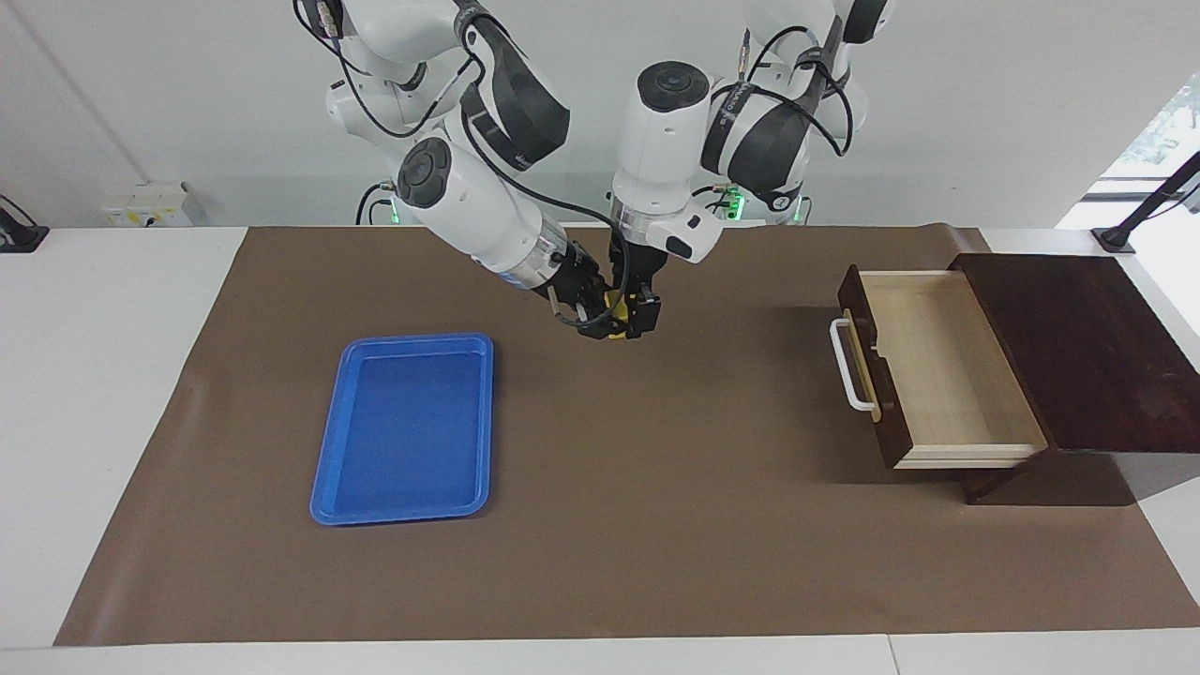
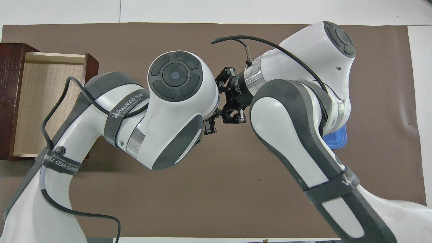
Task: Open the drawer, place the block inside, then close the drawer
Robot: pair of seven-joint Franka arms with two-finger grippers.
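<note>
The yellow block (image 1: 615, 315) is held in the air over the middle of the brown mat, between my two grippers. My right gripper (image 1: 592, 314) reaches in at a slant and is shut on the block. My left gripper (image 1: 641, 317) points straight down and sits right against the block from the drawer's side. The dark brown drawer (image 1: 947, 375) stands pulled open at the left arm's end of the table, its pale interior empty and its white handle (image 1: 848, 366) facing the mat's middle. In the overhead view the drawer (image 2: 44, 101) shows, but the arms hide the block.
The dark cabinet (image 1: 1078, 347) holds the drawer. A blue plastic tray (image 1: 408, 427) lies empty on the mat toward the right arm's end. A corner of it (image 2: 337, 140) shows under the right arm in the overhead view.
</note>
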